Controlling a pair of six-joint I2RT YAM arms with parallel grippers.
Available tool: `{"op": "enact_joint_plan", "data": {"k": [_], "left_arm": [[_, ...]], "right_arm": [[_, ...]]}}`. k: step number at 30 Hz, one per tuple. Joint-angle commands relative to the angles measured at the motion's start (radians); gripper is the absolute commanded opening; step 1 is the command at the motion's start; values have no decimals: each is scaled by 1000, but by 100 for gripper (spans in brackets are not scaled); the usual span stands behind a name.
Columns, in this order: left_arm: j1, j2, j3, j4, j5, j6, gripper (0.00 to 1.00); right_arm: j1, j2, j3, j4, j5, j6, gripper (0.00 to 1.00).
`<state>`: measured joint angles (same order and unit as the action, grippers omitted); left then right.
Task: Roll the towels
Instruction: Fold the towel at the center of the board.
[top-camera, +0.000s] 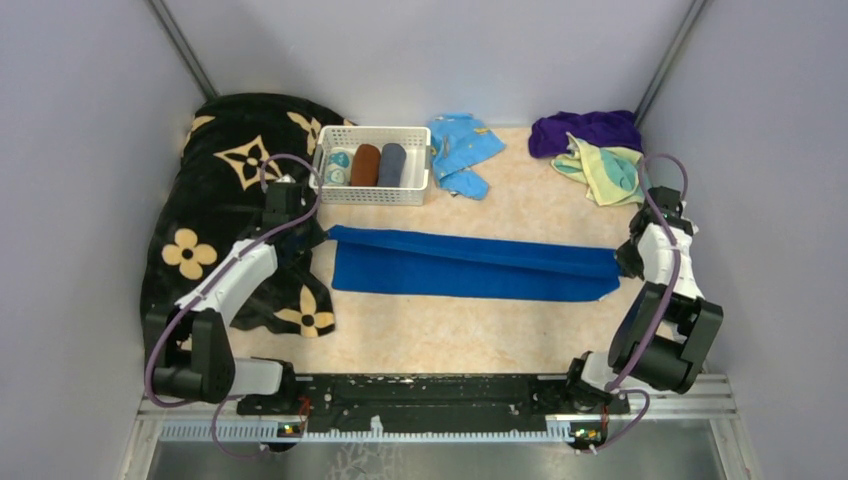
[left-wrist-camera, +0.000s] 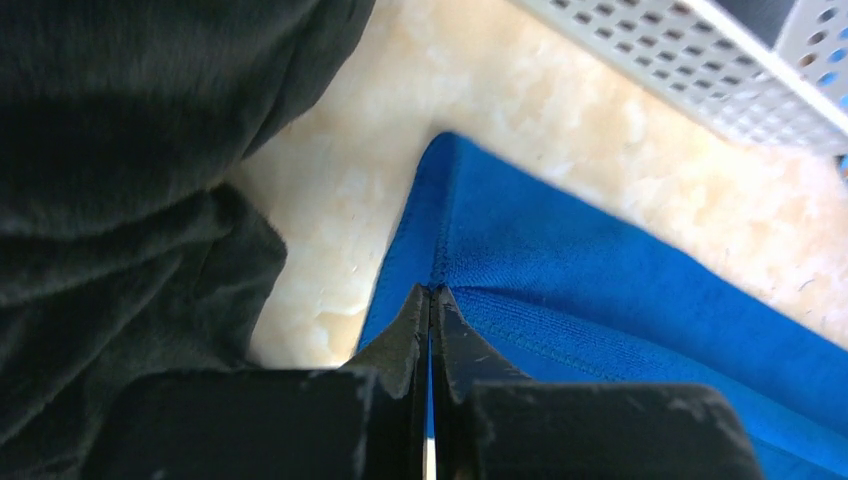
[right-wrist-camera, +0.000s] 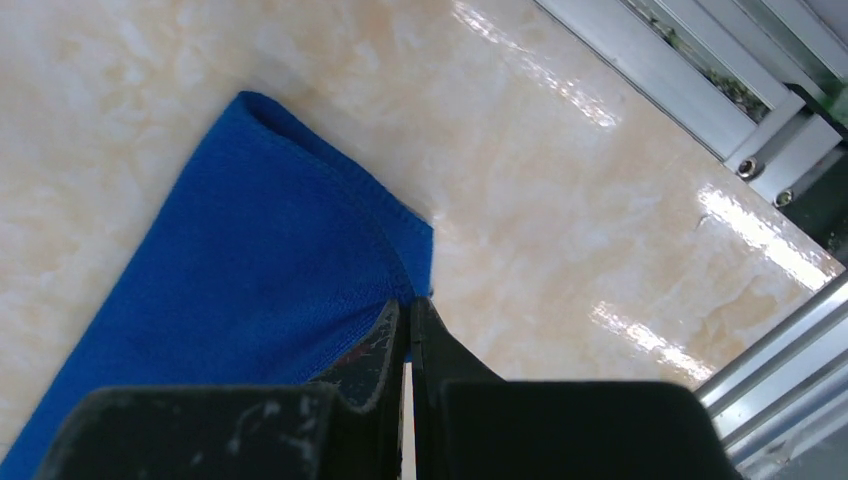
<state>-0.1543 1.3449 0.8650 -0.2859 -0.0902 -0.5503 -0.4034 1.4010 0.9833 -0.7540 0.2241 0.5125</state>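
The royal blue towel (top-camera: 470, 268) lies folded into a long strip across the middle of the table. My left gripper (top-camera: 318, 235) is shut on its left end, pinching the hem (left-wrist-camera: 432, 288). My right gripper (top-camera: 622, 262) is shut on its right end, pinching a corner (right-wrist-camera: 408, 300). The blue towel fills part of the left wrist view (left-wrist-camera: 620, 300) and part of the right wrist view (right-wrist-camera: 250, 260). The pale yellow towel with teal markings (top-camera: 606, 168) lies crumpled at the back right, partly on the dark purple towel (top-camera: 588, 130).
A white basket (top-camera: 372, 190) at the back holds three rolled cloths. A light blue cloth with orange marks (top-camera: 462, 150) lies to its right. A black blanket with tan flowers (top-camera: 225, 200) covers the left side, close to my left arm. Metal rails (right-wrist-camera: 760, 120) edge the table.
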Motion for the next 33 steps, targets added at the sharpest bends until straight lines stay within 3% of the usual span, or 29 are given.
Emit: {"op": "enact_joint_plan", "data": {"k": [1, 12, 22, 33], "left_arm": [[10, -55, -49, -65, -23, -15, 0], [10, -74, -197, -30, -25, -59, 0], [9, -28, -249, -7, 21, -100, 0], [9, -45, -103, -9, 4, -54, 0]], "right_arm": [[-38, -61, -33, -16, 93, 51, 0], [-81, -50, -170, 55, 85, 169, 0], [-81, -11, -192, 124, 90, 164, 2], [-81, -54, -39, 159, -29, 231, 1]]}}
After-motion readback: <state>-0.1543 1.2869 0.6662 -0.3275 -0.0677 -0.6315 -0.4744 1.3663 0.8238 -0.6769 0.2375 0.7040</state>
